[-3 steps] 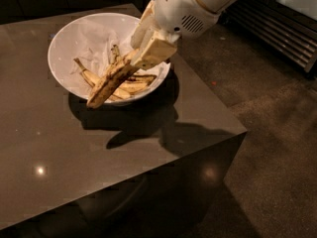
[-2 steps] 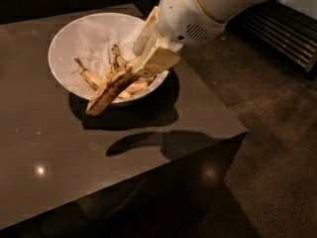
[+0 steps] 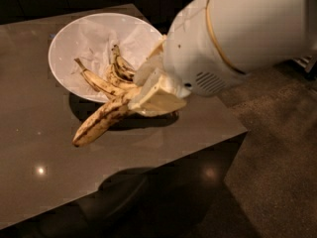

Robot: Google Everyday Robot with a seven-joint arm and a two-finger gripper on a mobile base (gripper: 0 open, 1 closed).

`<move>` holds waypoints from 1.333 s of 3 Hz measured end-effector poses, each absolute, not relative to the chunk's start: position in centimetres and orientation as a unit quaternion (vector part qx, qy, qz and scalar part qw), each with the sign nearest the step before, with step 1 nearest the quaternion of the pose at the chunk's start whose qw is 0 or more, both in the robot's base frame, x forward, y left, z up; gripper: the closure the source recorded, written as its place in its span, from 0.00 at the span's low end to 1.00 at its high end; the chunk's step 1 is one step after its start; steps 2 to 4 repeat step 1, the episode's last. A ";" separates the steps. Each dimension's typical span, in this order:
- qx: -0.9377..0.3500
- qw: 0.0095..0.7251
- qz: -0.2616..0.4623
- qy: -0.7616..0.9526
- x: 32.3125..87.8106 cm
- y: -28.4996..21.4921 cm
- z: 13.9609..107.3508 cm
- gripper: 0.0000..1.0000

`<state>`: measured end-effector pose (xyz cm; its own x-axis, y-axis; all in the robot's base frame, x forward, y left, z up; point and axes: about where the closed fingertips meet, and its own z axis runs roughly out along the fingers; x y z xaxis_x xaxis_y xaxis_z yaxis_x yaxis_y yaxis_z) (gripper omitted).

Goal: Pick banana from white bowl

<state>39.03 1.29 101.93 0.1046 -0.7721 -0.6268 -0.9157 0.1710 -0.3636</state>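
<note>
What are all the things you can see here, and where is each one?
banana: one, yellow with brown-black streaks, sticking out past the bowl's front rim above the table, one end in the gripper
other bananas: a few (exact count hard to tell), yellow with dark spots, piled in the bowl
white bowl: one, white, at the back of the table
crumpled paper: white, lining the inside of the bowl
table: one, dark and shiny, under the bowl
floor: dark and speckled, to the right of the table
arm: one, white, coming in from the upper right
gripper: one, cream-coloured, at the bowl's front edge, shut on the banana
</note>
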 end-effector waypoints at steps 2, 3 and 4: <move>-0.639 0.385 0.091 0.660 38.3 1.7 102.4 1.00; -0.639 0.385 0.091 0.660 38.3 1.7 102.4 1.00; -0.639 0.385 0.091 0.660 38.3 1.7 102.4 1.00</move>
